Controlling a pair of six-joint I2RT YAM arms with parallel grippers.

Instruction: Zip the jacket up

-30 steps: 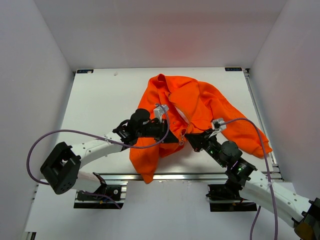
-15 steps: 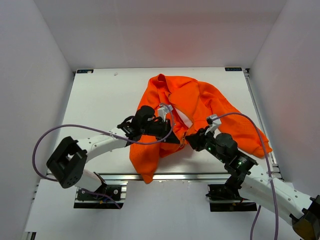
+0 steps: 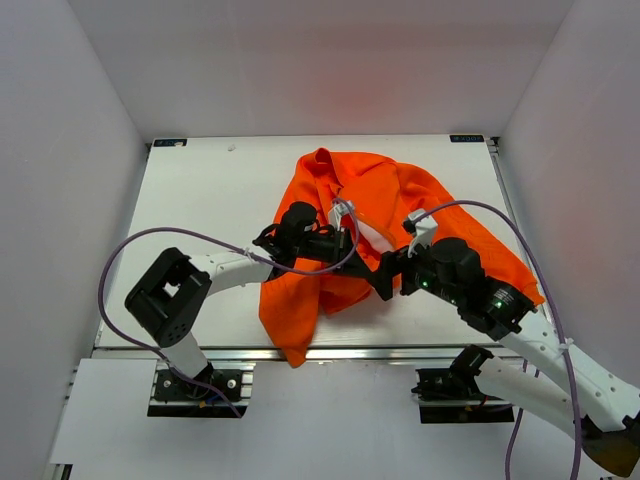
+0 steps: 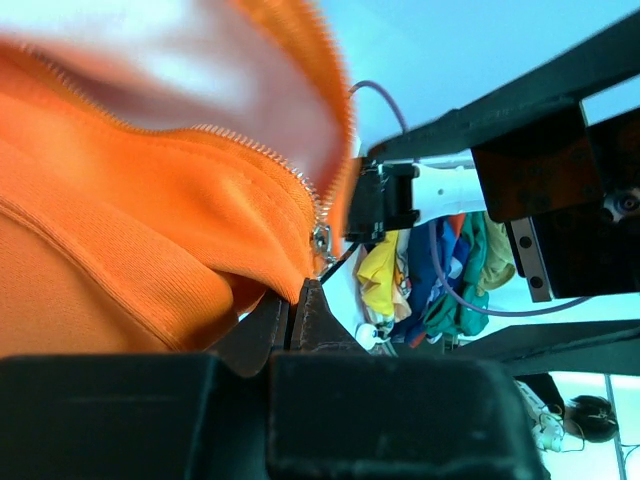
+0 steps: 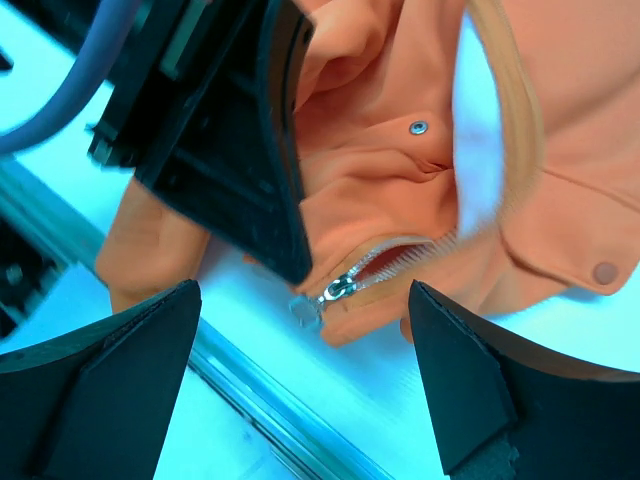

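Note:
The orange jacket [image 3: 400,200] lies crumpled at the table's middle, its front partly open. My left gripper [image 3: 362,268] is shut on the jacket's bottom hem [image 4: 250,275], right beside the zipper. The metal zipper slider [image 4: 321,240] sits just above those fingertips at the low end of the pale teeth. My right gripper [image 3: 385,278] hovers open next to the left one. In the right wrist view its two fingers straddle the slider [image 5: 340,290] and its small pull tab [image 5: 303,311] without touching them. The left gripper's black finger [image 5: 250,150] pins the jacket [image 5: 380,200] beside the slider.
The white table [image 3: 200,200] is walled on three sides. A metal rail [image 3: 380,352] runs along its near edge, close under the hem. Purple cables [image 3: 200,238] loop over both arms.
My right gripper has gone from shut to wide open, and its arm has lifted and swung up over the hem. The left arm has shifted slightly right, still clamped on the hem.

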